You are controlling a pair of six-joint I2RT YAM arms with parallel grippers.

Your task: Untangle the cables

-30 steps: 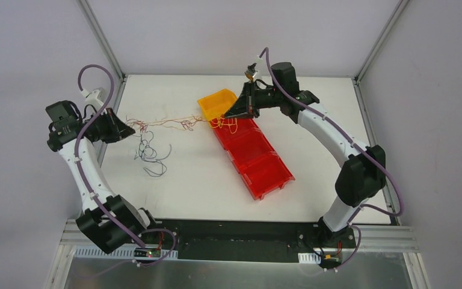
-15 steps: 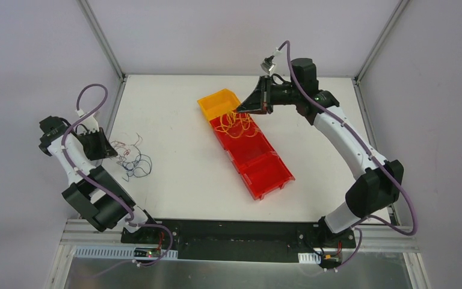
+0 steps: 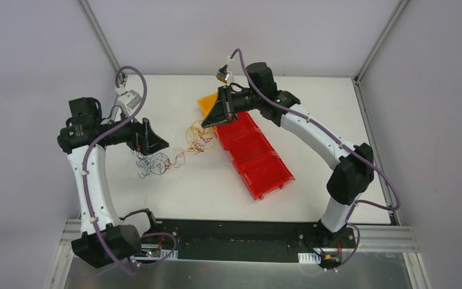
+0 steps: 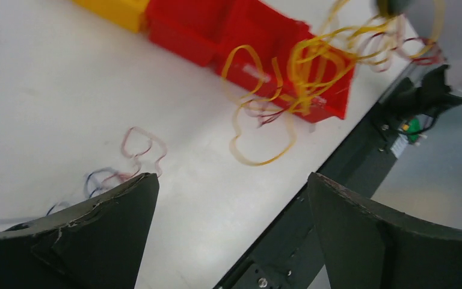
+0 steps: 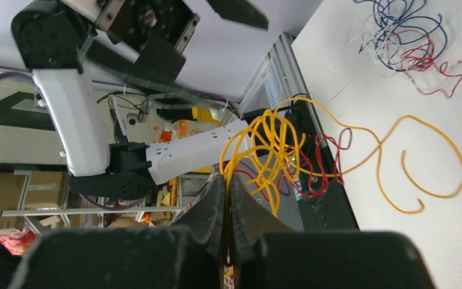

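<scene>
The cables are in two groups. An orange-yellow bunch with some red strands (image 3: 196, 138) hangs from my right gripper (image 3: 207, 122), which is shut on it just left of the bins; its loose ends trail onto the table. In the right wrist view the strands (image 5: 266, 141) leave the pinched jaws of that gripper (image 5: 225, 178). A blue, red and white clump (image 3: 154, 162) lies loose on the table. My left gripper (image 3: 157, 142) hovers well above it, open and empty. In the left wrist view that gripper (image 4: 231, 178) is wide apart, with the yellow bunch (image 4: 301, 66) ahead.
A row of red bins (image 3: 254, 158) runs diagonally across the middle of the table, with a yellow bin (image 3: 206, 103) at its far end, partly behind my right gripper. The table's black front rail (image 3: 234, 232) lies near the arm bases.
My left gripper has opened, let go of the blue-red clump, and swung right toward the middle. My right gripper carried the orange bunch left, off the bins and over the table.
</scene>
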